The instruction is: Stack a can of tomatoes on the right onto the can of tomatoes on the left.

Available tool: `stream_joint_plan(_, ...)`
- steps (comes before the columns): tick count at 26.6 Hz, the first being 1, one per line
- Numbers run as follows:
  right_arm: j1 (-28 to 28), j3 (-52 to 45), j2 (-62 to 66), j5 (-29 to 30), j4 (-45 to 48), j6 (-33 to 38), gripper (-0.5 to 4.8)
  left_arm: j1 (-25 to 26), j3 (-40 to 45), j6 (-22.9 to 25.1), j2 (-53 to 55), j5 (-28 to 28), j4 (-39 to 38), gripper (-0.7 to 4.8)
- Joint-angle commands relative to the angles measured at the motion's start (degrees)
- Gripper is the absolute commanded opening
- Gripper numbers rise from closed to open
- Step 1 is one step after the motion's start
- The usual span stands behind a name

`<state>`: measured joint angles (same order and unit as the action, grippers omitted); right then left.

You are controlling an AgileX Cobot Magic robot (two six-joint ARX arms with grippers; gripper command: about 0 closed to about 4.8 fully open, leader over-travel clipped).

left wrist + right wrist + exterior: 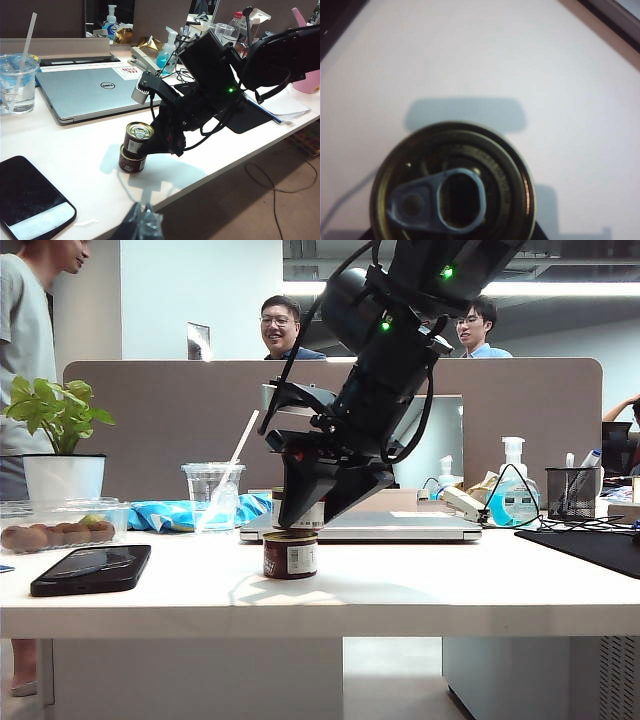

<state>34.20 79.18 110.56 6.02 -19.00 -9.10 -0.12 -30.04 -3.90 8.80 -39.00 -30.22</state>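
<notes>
Right claw (150,140) pinches the upper tomato can (138,138), upright, directly over the lower can (132,162) on the worktop (90,150); I judge their axes nearly aligned, so the release is straight down. Left claw (142,222) hangs well apart; it is shut, empty.

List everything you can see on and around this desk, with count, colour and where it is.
Tomato cans: 2, dark red with white labels, desk centre; upper can over lower can.
Laptop: 1, silver, closed, behind cans.
Phone: 1, black, left front.
Plastic cup: 1, clear, with straw, left.
Potted plant: 1, green, white pot, far left.
Sanitiser bottle: 1, blue, right.
People: 4 behind the desk.
Right gripper: black, holding upper can.
Left gripper: near desk's front edge, closed, empty.
</notes>
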Motion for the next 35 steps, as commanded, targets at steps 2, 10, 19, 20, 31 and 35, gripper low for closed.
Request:
stream_joint_plan(2,0.83,0.31,-0.35,0.31,1.03,-0.22,2.12,0.09,-0.17,0.04,0.04,-0.24,0.66,-0.02)
stream_joint_plan(10,0.87,0.31,0.76,0.09,1.14,-0.22,2.72,0.09,-0.17,0.04,0.04,-0.24,0.66,-0.02)
stream_joint_plan(19,0.87,0.31,1.07,0.11,1.11,-0.17,3.92,0.09,-0.17,0.04,0.04,-0.26,0.66,-0.02)
stream_joint_plan(20,0.87,0.31,1.07,0.11,1.11,-0.17,3.93,0.09,-0.17,0.04,0.04,-0.24,0.66,-0.02)
stream_joint_plan(31,3.43,0.33,-3.48,-2.32,-5.92,-0.37,4.51,0.09,-0.17,0.07,0.07,-0.22,0.70,-0.02)
stream_joint_plan(35,3.78,0.33,-7.85,-0.50,-9.09,-0.79,1.68,0.09,-0.17,0.07,0.07,-0.22,0.72,-0.02)
